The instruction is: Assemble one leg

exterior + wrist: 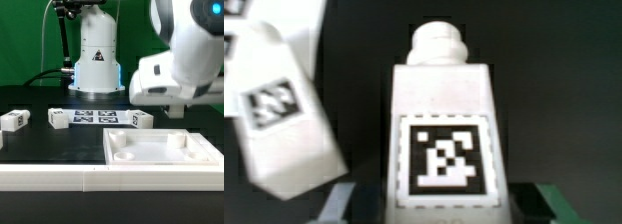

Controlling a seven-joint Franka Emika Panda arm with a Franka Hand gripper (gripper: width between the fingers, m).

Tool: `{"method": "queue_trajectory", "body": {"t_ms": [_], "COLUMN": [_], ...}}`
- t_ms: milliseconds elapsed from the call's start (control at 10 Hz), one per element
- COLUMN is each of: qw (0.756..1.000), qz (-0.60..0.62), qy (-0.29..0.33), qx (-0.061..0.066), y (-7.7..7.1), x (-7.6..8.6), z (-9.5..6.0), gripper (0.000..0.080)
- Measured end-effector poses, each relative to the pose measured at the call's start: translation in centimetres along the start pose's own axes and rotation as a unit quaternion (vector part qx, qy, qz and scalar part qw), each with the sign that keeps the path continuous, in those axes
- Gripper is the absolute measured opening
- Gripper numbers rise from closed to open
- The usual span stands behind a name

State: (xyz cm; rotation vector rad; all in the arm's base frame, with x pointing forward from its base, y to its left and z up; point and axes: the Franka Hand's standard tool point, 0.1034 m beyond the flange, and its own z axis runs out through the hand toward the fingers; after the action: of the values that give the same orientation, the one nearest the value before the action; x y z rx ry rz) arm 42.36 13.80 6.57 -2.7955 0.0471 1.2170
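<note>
In the wrist view a white leg (441, 140) with a black-and-white tag and a round peg at its far end lies between my fingers. My gripper (450, 208) is shut on the leg, one finger against each long side. A second leg (278, 110) lies close beside it, and a corner of the marker board shows beyond. In the exterior view my gripper (171, 104) hangs low behind the large white panel (160, 150), and the held leg shows under the gripper. Three loose legs (12, 120) (58, 119) (135, 118) lie on the black table.
The marker board (95, 115) lies between the loose legs. The robot's base (97, 60) stands at the back with a cable on the exterior view's left. A white rail (90, 180) runs along the front.
</note>
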Motion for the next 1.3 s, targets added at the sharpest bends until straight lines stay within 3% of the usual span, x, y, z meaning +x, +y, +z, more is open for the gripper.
{"method": "queue_trajectory", "body": {"t_ms": [200,500,800,1300], "qw": [1.000,0.999,0.986,0.951], "qz": [-0.001,-0.001,-0.018,-0.040], "qy": [0.017,0.046,0.166,0.305], "qx": [0.003,0.005,0.010,0.014], "y": [0.2,0.1,0.4,0.8], "x": [-1.1,-0.2,1.4,2.3], "z": [-2.6,-2.3,-3.4,-9.3], "gripper": [0.0292,0.0292,0.0292,0.0293]}}
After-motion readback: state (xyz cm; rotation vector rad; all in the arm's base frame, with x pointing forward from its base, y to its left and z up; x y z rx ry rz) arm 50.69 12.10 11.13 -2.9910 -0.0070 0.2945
